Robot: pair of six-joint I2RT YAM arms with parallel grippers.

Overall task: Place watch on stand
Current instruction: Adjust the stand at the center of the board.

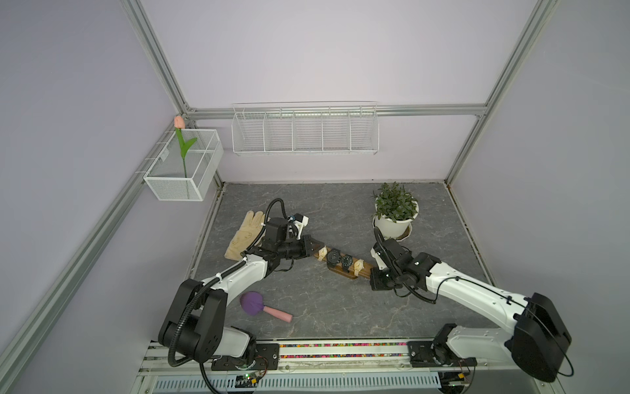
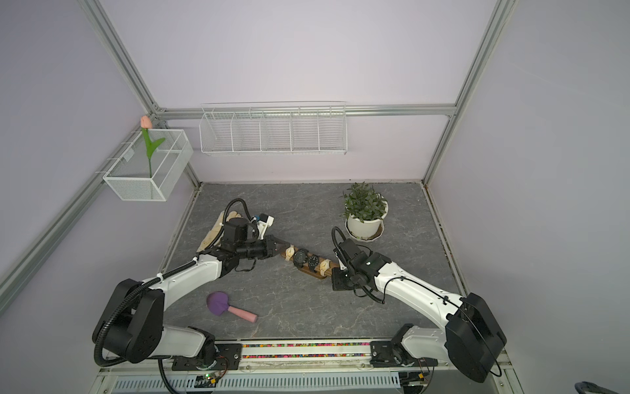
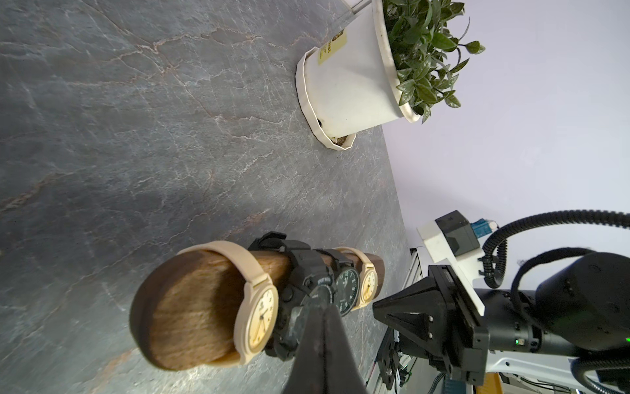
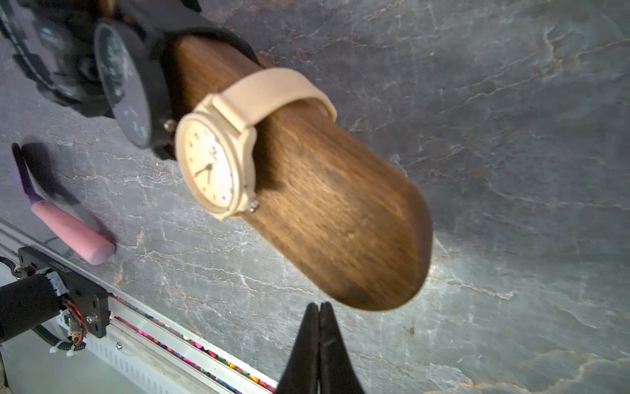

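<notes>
Right gripper [image 4: 319, 308] is pinched together on nothing, just off one end of the stand [image 4: 341, 211]; left gripper [image 3: 322, 305] is clamped together, empty, at the other end. Four watches ring that one bar on the table [image 1: 341, 307]: two cream watches [image 4: 208, 167], two black watches [image 4: 126, 85]. Looks basically done to me, next is backing both arms off without bumping it.

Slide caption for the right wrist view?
Shut right tool at the rounded end of the stand, bearing a beige watch and black watch.
</notes>
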